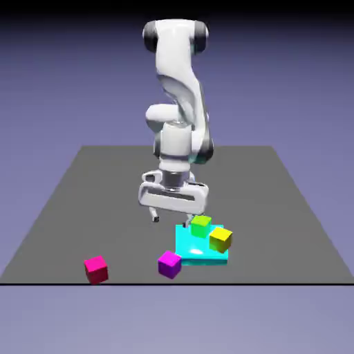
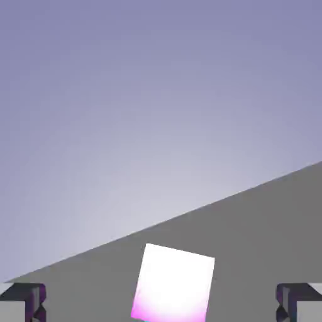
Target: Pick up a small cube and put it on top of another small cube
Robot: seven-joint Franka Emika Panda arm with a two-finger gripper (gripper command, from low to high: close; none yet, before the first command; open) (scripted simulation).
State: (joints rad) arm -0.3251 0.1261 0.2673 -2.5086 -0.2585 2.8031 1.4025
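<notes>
The gripper (image 1: 170, 217) hangs open above the table (image 1: 69, 207) in the middle of the exterior view, holding nothing. The purple cube (image 1: 169, 264) sits lower center, just left of the cyan block (image 1: 200, 250), which carries a green cube (image 1: 201, 224) and a yellow cube (image 1: 220, 238). A pink-red cube (image 1: 96, 269) lies at lower left. In the hand view the purple cube (image 2: 173, 286) shows bottom center between the fingertips (image 2: 25, 302).

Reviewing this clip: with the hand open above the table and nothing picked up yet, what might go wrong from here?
1. The purple cube sits right beside the cyan block; a finger of the open hand coming down may strike the block.
2. In the hand view the purple cube looks turned relative to the fingers, so they may close on its corners and twist it.
3. The green cube and yellow cube stand close together; placing onto one may nudge the other.
</notes>
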